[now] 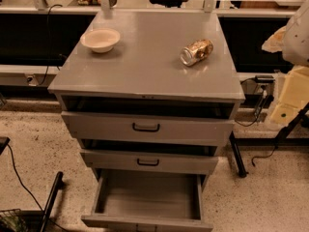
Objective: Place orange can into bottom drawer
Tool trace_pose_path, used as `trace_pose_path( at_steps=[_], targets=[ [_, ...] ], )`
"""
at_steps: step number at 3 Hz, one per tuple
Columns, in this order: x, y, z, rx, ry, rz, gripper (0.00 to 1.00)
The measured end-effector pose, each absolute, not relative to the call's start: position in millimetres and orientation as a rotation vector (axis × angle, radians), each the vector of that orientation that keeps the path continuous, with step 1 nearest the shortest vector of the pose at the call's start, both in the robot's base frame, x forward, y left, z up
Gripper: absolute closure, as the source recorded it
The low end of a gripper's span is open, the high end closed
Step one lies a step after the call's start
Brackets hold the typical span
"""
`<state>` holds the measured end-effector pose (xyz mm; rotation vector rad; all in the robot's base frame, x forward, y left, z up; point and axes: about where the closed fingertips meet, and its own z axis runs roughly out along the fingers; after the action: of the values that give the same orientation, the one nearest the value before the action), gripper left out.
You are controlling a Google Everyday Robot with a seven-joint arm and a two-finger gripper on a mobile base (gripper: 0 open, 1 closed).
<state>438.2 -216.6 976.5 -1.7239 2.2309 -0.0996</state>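
At the far left a black cable (19, 178) is trailing across the speckled floor (43, 134). On the grey cabinet top (145, 66), a beige bowl (100, 39) is sitting near the back left corner, well apart from the can. Below the top, the top drawer (193, 128) and the middle drawer (193, 163) are showing their black handles, and the bottom drawer (149, 195) is standing pulled out towards the camera, its plain grey inside showing.

To the right of centre, the orange can (196, 51) is lying on its side on the cabinet top, near the back right. Its long axis is running on a slant, with the silver end facing forward and left and the far end pointing back and right.

At the right edge, the gripper (288, 100) is hanging off the side of the cabinet, above the level of the top. Whether it is wide or narrow, I cannot tell; it is holding nothing that shows.

The can is therefore lying to the left of the gripper and lower down, with the cabinet's right edge between them. The pickup looks not yet begun. A grasp would likely need to close across the can's slanted axis, not along it, since a can on its side may roll.
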Motion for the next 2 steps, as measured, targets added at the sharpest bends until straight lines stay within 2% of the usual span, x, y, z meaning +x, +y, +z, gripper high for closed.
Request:
trace_pose_path(
  at_steps=[2],
  targets=[
    [452.9, -215.4, 965.7, -1.763, 2.200, -0.124, 0.00]
  ],
)
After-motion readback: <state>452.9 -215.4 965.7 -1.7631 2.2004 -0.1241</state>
